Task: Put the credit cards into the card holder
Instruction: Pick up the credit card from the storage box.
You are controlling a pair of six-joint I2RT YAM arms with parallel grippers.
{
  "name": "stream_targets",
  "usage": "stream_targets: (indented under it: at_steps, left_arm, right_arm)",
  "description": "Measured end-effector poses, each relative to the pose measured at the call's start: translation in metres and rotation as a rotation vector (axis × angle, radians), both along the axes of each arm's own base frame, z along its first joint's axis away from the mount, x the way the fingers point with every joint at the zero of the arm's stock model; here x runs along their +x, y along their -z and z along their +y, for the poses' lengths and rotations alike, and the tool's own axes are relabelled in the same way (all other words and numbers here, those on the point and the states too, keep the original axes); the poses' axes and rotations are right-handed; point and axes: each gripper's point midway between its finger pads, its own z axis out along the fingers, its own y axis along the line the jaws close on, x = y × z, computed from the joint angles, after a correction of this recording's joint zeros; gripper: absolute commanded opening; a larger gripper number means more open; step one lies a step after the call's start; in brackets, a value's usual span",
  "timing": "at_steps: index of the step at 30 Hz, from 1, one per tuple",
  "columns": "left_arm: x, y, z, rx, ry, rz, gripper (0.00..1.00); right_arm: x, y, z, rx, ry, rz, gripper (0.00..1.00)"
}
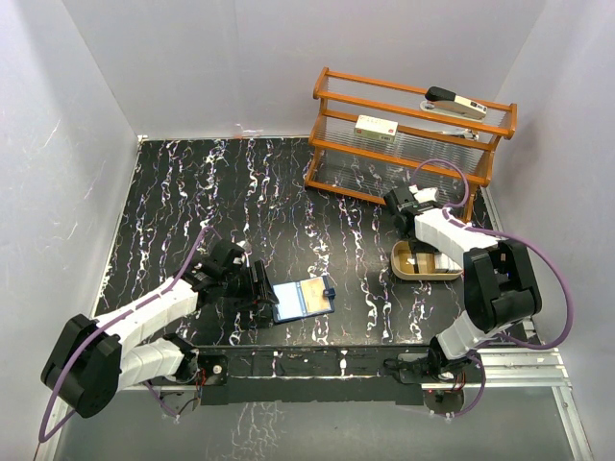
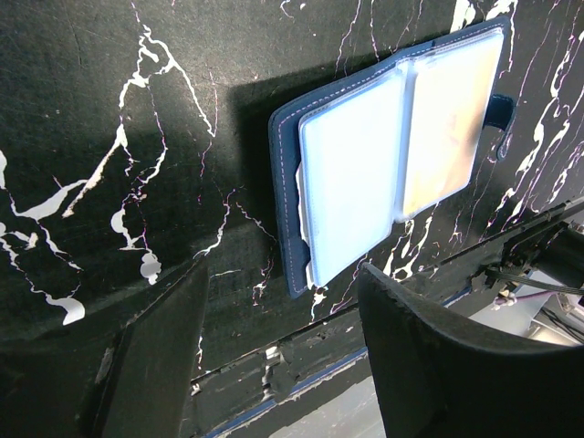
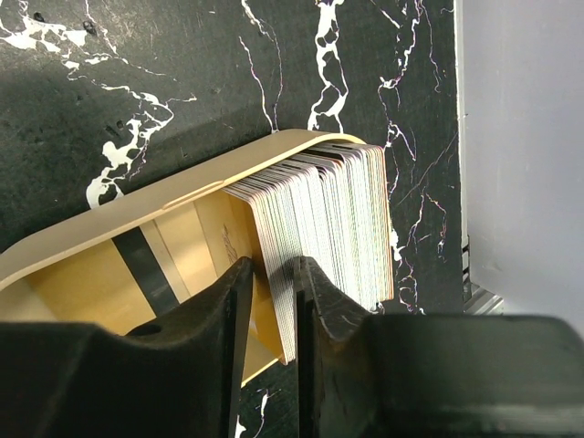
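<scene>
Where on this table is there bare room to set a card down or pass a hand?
Bare table runs from the left wall to the wooden rack, and a strip lies between the card holder and the beige tray. Crowded: the right side, where the right pincer dips into the tray's credit cards in front of the rack.

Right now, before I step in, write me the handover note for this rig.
Left gripper: open, empty, poised just beside the card holder, which lies open and flat.
Right gripper: closing on the front few of the credit cards, which stand on edge in the beige tray.
Done: holder is open; I cannot tell whether any sleeve holds a card.
Left: lift the cards out, carry them to the holder, slide them in.
</scene>
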Motion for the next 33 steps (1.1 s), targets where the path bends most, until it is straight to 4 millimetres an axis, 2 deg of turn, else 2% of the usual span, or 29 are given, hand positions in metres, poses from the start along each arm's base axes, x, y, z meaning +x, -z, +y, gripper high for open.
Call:
stream_targets:
  at_steps: [8,15,23,28,33]
  left_arm:
    - [0.0,0.0,0.0,0.001,0.001,0.0,0.64]
    - [0.0,0.0,0.0,-0.001,0.0,-0.001,0.64]
    - [0.0,0.0,-0.001,-0.004,0.002,0.002,0.64]
    - [-0.002,0.0,-0.002,-0.01,0.008,0.013,0.64]
    - [-0.001,0.001,-0.005,-0.021,0.012,0.018,0.65]
  right_arm:
    - [0.0,-0.002,0.001,0.002,-0.002,-0.008,0.15]
    - [0.0,-0.004,0.001,0.009,-0.001,-0.014,0.07]
    - [0.0,-0.01,0.008,0.064,-0.015,-0.034,0.01]
    - [-0.002,-0.019,0.02,0.125,-0.042,-0.053,0.0]
    - [-0.005,-0.039,0.034,0.21,-0.082,-0.106,0.0]
